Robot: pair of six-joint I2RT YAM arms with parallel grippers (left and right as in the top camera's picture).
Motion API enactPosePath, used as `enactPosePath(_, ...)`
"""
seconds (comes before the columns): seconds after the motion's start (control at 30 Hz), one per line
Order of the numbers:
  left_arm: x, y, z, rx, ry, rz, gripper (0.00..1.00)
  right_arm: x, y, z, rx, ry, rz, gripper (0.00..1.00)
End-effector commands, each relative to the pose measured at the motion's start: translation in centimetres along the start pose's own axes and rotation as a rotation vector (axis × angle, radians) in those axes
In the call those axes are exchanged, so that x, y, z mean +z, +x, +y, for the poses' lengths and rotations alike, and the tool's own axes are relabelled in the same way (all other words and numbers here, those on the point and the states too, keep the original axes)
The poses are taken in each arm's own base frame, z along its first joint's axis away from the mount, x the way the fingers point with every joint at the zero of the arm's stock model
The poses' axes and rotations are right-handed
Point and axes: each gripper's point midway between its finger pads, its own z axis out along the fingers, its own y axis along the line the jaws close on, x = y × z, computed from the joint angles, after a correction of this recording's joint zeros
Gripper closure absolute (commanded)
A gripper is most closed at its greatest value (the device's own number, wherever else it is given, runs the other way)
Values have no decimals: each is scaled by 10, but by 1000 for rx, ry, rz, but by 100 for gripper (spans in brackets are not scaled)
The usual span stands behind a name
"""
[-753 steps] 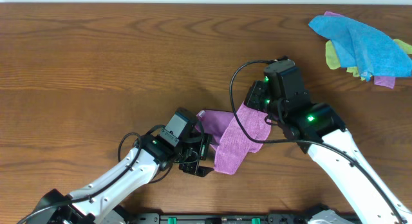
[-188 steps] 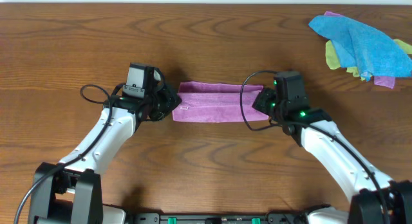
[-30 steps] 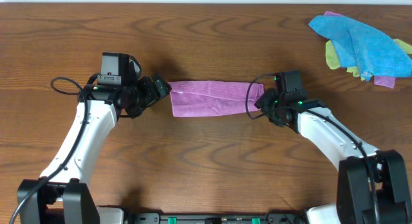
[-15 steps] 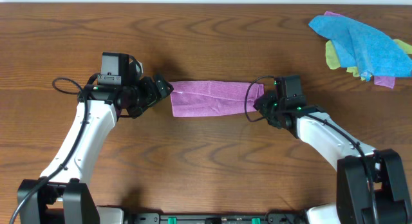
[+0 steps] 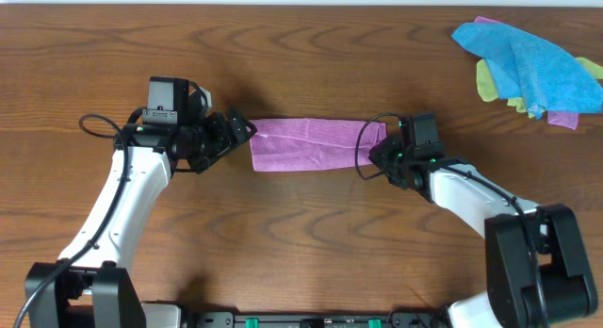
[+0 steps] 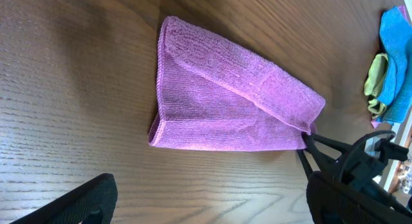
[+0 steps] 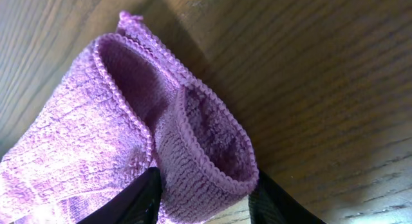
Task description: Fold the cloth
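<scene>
- My right gripper (image 7: 205, 197) has eased inward over the last second and is narrowing around the right end of the cloth (image 5: 306, 144). My wrist view shows a finger on each side of the doubled hem, touching it.
- The looped hem between those fingers is puffy rather than pinched flat, so I cannot tell whether I have a real grip or only a bracket around it.
- My left gripper (image 5: 237, 132) stands wide, holds nothing and has not moved in that second. A few seconds ago it sat right at the left end of the strip. Now it waits just beside that end, its fingers clear of the fabric.
- The cloth lies flat as a long, narrow strip between my two grippers, near the middle of the table (image 5: 283, 55). Well before this it was a crumpled twist between the arms.
- From my left wrist view the strip is already doubled lengthwise, with one layer lying slightly askew over the other.
- My judgement: the first fold is done, and the right end is being taken up so it can be carried over to the left end and halve the strip.
- Far off at the table's right corner, a blue cloth (image 5: 528, 55) sits heaped on other rags, well apart from my work.
</scene>
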Motion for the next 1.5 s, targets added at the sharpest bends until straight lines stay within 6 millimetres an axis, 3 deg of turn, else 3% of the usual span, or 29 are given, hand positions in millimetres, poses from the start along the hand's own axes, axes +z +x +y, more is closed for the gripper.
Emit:
enactPosePath(0.0,-6,-4,-8,32,24,-10,5,2,0,-6,21,14,1,56)
enactPosePath(0.1,-6,-4,-8,32,24,-10,5,2,-3,-8,20,23,-13,59)
enactPosePath(0.2,-6,-4,-8,31,24,-10,5,2,-7,-10,16,38,-36,67)
enactPosePath(0.37,-6,-4,-8,34,24,-10,5,2,-13,-3,-72,16,-66,98)
enactPosePath(0.7,-6,-4,-7,49,20,-11,5,0,-10,15,-189,-30,-70,99)
enactPosePath(0.83,-6,-4,-7,53,18,-10,5,-8,-5,25,-243,-47,-80,99)
enactPosePath(0.97,-6,-4,-6,55,15,-13,5,-15,-4,22,-257,-22,-85,99)
enactPosePath(1.47,7,-2,14,21,-68,15,5,-40,-2,39,-366,-67,-116,99)
